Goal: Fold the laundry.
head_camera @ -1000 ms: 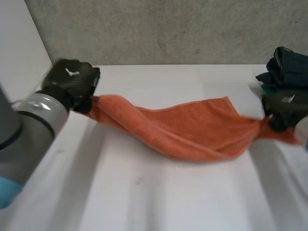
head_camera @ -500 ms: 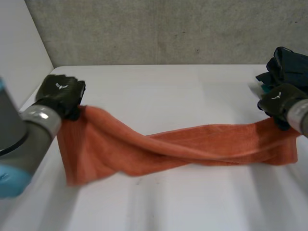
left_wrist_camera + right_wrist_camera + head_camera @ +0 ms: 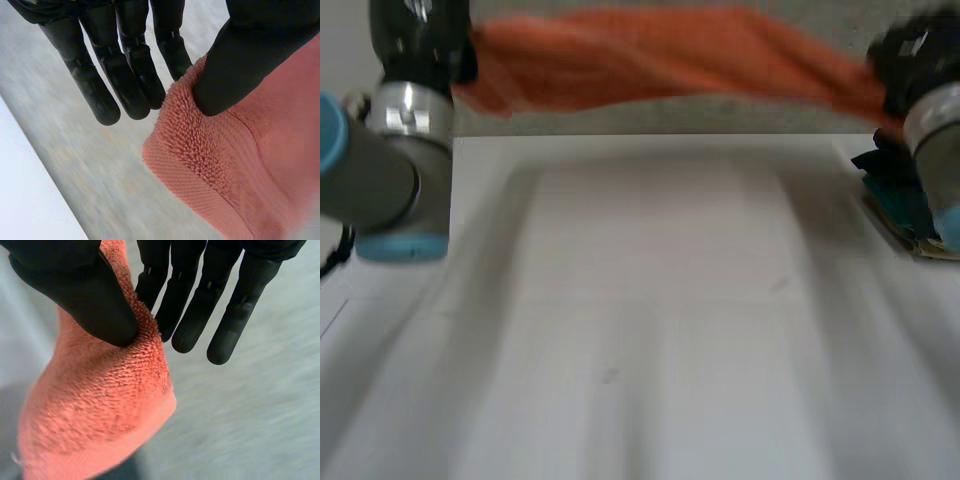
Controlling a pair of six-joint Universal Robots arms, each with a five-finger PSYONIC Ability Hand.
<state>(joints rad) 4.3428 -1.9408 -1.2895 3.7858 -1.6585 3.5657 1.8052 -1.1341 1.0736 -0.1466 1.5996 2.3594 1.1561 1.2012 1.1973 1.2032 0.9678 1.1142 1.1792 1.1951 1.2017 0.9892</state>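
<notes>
Pinching opposite ends of the towel, left hand and right hand held it aloft. Dark clothes lay below the right fingers.

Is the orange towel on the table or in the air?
In the air: left hand and right hand pinch the towel by its ends, above the table.
</notes>
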